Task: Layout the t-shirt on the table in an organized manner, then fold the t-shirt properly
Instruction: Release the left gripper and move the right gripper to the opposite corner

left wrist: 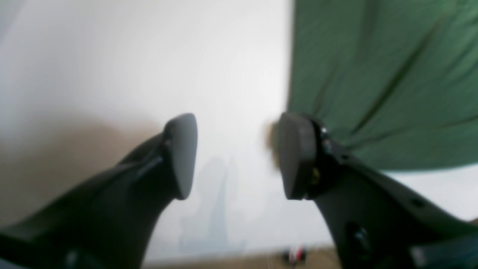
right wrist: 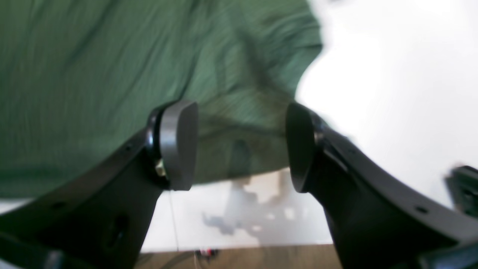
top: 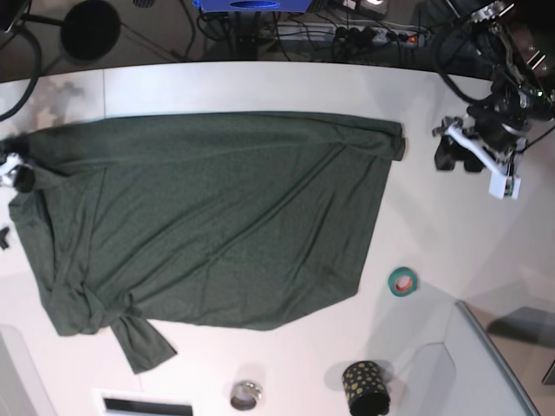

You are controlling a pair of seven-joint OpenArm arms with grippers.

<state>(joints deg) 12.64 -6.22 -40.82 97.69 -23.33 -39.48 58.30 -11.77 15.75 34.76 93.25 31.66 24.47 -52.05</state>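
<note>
T-shirt position: the t-shirt [top: 208, 225] lay spread across the middle and left of the bench [top: 260, 87] in the base view, its far edge running nearly straight along the top.
Layout done: most of the body looked opened out flat, so the spreading step seemed largely in hand.
Layout left: the lower left corner was bunched and one sleeve [top: 143, 342] stuck out twisted; long diagonal creases crossed the cloth. By my judgement that wanted smoothing, and no fold had been made yet.
Left gripper: the left gripper [left wrist: 237, 157] hung over bare bench just beside the shirt's edge, its fingers [left wrist: 183, 153] parted with nothing between them.
Right gripper: the right gripper [right wrist: 241, 145] stood over the shirt's edge, fingers [right wrist: 179, 142] spread apart and empty; green cloth showed behind the gap, not pinched.
Fabric: dark green, plain, soft and limp, with a fine ribbed weave in the close views.
Bench surface: smooth, white, faintly glossy, curved at its far edge.
Other things: a small roll of tape [top: 401, 281], a dark dotted cup [top: 364, 386] and a small metal ring [top: 245, 394] sat near the front, apart from the shirt.
</note>
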